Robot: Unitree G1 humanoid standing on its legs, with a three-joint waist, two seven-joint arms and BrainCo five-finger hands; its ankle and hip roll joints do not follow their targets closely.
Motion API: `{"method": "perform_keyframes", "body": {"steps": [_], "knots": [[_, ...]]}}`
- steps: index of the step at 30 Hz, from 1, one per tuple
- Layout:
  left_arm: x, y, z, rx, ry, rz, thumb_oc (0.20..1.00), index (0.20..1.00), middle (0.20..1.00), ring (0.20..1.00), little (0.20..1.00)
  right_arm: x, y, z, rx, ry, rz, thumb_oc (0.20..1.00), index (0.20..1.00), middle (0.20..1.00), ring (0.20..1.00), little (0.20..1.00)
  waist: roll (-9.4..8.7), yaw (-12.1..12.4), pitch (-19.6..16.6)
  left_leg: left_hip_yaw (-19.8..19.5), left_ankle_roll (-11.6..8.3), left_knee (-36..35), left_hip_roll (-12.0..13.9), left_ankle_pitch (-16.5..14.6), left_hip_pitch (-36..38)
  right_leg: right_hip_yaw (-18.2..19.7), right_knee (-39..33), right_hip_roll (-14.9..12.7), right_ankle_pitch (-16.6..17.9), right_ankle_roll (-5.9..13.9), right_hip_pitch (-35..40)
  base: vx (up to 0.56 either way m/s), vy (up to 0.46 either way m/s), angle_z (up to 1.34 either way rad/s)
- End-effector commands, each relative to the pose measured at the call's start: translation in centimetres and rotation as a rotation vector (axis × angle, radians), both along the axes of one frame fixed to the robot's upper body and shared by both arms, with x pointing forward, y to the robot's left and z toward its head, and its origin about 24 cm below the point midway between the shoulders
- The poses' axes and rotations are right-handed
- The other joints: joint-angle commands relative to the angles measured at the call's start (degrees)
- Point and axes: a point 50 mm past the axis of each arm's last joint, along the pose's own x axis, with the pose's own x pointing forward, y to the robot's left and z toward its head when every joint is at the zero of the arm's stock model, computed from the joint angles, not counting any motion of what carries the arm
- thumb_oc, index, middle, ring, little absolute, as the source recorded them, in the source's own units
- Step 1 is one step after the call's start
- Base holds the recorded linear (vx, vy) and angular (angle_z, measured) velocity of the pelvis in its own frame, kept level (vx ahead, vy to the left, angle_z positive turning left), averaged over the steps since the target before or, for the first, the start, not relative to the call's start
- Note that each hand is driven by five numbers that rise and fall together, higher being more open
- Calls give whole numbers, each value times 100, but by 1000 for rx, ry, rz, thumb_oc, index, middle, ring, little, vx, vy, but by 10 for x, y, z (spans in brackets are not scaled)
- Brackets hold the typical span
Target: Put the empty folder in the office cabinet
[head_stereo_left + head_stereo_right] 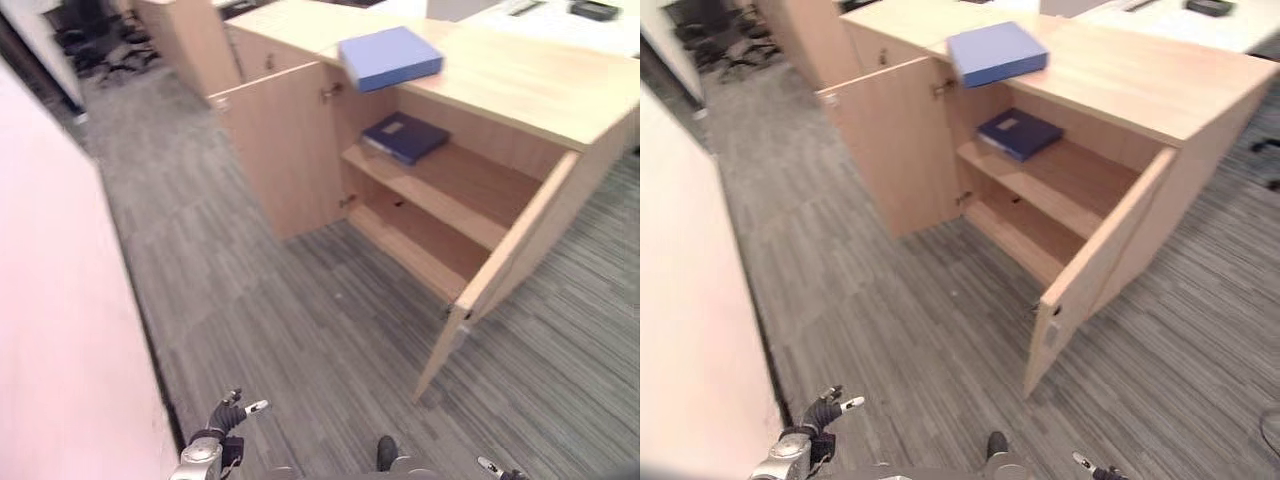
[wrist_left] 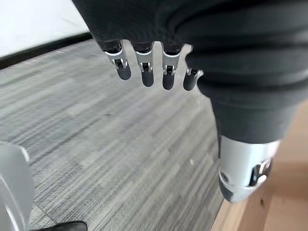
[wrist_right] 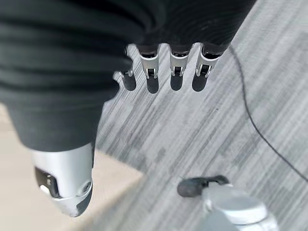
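- A light-blue folder (image 1: 390,58) lies flat on top of the office cabinet (image 1: 520,75), at the front edge of the wooden top, one corner jutting slightly past that edge above the open compartment
- Both cabinet doors stand open: the left door (image 1: 275,150) swung out toward the carpet, the right door (image 1: 510,265) angled forward with its lower corner near the floor
- Inside, a dark-blue folder (image 1: 405,137) rests flat on the upper shelf (image 1: 450,195), toward the shelf's left end; the lower shelf (image 1: 420,245) sits beneath it
- The robot's left hand (image 2: 144,67) hangs low over the grey striped carpet (image 1: 300,330), well apart from the cabinet, fingers (image 2: 147,77) extended in a straight row and the thumb (image 2: 240,178) set apart, holding nothing
- The right hand (image 3: 163,72) likewise hangs above the carpet with fingers straight and relaxed, thumb (image 3: 65,187) off to one side, nothing in its grasp
- From the head camera, the left hand (image 1: 235,415) shows at the bottom edge of the scene and the tip of the right hand (image 1: 492,466) at the lower right
- A pale wall panel (image 1: 60,330) runs along the robot's left side
- Black office chairs (image 1: 95,40) stand on the carpet at the far left, beyond another wooden unit (image 1: 190,40)
- A white desk surface (image 1: 560,25) with a dark object (image 1: 595,10) on it lies behind the cabinet
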Motion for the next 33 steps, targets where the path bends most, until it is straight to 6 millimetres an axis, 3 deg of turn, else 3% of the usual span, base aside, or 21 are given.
{"method": "perform_keyframes", "body": {"steps": [1,3,6,7,10,11,15,18,23,24,26,27,28,29,30,31,32,33], "knots": [[25,6,16,12,-121,12,1000,1000,1000,1000,1000,1,-17,7,-39,-20,-71,1000,1000,1000,1000,1000,262,133,465,-198,271,-480,285,471,210,-130,12,-457,-441,1098,49,329,211,-169],[20,2,12,1,-108,17,1000,1000,1000,1000,1000,2,-22,10,-59,-31,-78,1000,1000,1000,1000,1000,334,226,494,-821,281,-946,138,528,121,276,12,-391,-583,1064,255,298,124,-137],[16,-2,10,-10,-101,16,1000,1000,1000,1000,1000,8,-26,13,-73,-58,-81,1000,1000,1000,1000,1000,458,290,521,-1595,224,-1469,8,910,-194,852,29,-263,-736,946,486,356,120,-119],[13,0,8,-4,-91,23,1000,1000,1000,1000,1000,13,-26,14,-71,-89,-95,1000,1000,1000,1000,1000,485,319,576,-1859,198,-1706,-67,1010,-426,1257,156,-207,-928,901,639,385,134,-75],[7,0,6,-5,-75,34,1000,1000,1000,1000,1000,16,-26,15,-70,-104,-93,1000,1000,1000,1000,1000,478,363,624,-1980,164,-1741,-87,1018,-582,1629,377,-182,-1105,898,678,253,154,-131],[0,2,3,-3,-59,56,1000,1000,1000,1000,1000,20,-25,15,-68,-110,-79,1000,1000,1000,1000,1000,506,383,622,-2133,124,-1692,35,1097,-675,2154,668,-149,-1321,952,687,300,276,-145],[-3,4,3,3,-58,65,1000,1000,1000,1000,1000,20,-25,15,-67,-97,-66,1000,1000,1000,1000,1000,540,417,560,-2316,86,-1582,212,1105,-575,2606,921,-202,-1518,1076,591,181,295,-130],[-1,7,4,15,-62,68,1000,1000,1000,1000,1000,18,-24,13,-58,-83,-68,1000,1000,1000,1000,1000,554,389,477,-2674,37,-1410,254,1022,-480,2931,1166,-268,-1683,1203,482,141,357,-67],[7,11,7,43,-70,39,1000,1000,1000,1000,1000,11,-21,11,-37,-74,-107,1000,1000,1000,1000,1000,441,242,350,-2228,15,-1115,206,594,-377,2877,1267,-699,-1708,1482,465,67,409,-53],[18,14,13,72,-97,-5,1000,1000,1000,1000,1000,9,-13,6,-9,-71,-135,1000,1000,1000,1000,1000,250,213,221,-1859,155,-1186,-16,268,-168,2705,1264,-1100,-1372,1805,330,67,560,-21],[24,15,16,90,-106,-34,1000,1000,1000,1000,1000,9,-7,4,7,-69,-135,1000,1000,1000,1000,1000,138,238,165,-1676,299,-1279,-178,131,-27,2591,1404,-1238,-993,1874,163,49,461,-23],[24,15,16,91,-106,-34,1000,1000,1000,1000,1000,9,-7,4,8,-69,-135,1000,1000,1000,1000,1000,132,246,162,-1667,303,-1282,-181,131,-27,2599,1404,-1242,-993,1874,156,-36,219,-43],[26,17,18,100,-112,-43,1000,1000,1000,1000,1000,11,-4,3,19,-74,-138,1000,1000,1000,1000,1000,131,251,176,-1613,351,-1326,-195,140,-1,2554,1535,-1198,-735,1874,6,-69,382,-48],[29,19,20,113,-117,-53,1000,1000,1000,1000,1000,14,2,1,31,-84,-134,1000,1000,1000,1000,1000,115,340,213,-1378,477,-1418,-281,69,128,2032,1914,-1279,-452,1874,-311,-70,380,-36],[29,19,20,113,-117,-53,1000,1000,1000,1000,1000,14,2,1,32,-84,-134,1000,1000,1000,1000,1000,108,340,214,-1378,478,-1419,-288,69,129,2033,1930,-1284,-464,1874,-317,-54,557,-41],[26,20,19,128,-101,-65,1000,1000,1000,1000,1000,18,6,0,39,-88,-107,1000,1000,1000,1000,1000,102,387,330,-1129,608,-1449,-438,6,338,960,2471,-1530,-140,1757,-635,9,289,-47],[26,20,18,127,-100,-66,1000,1000,1000,1000,1000,18,5,0,39,-87,-108,1000,1000,1000,1000,1000,98,380,316,-1133,606,-1469,-443,-32,364,945,2487,-1541,-198,1758,-617,-1,418,-68],[22,21,17,139,-84,-76,1000,1000,1000,1000,1000,19,9,-1,45,-85,-86,1000,1000,1000,1000,1000,87,409,349,-1033,687,-1487,-529,-79,455,553,2673,-1544,-209,1691,-675,2,264,-54]]}}
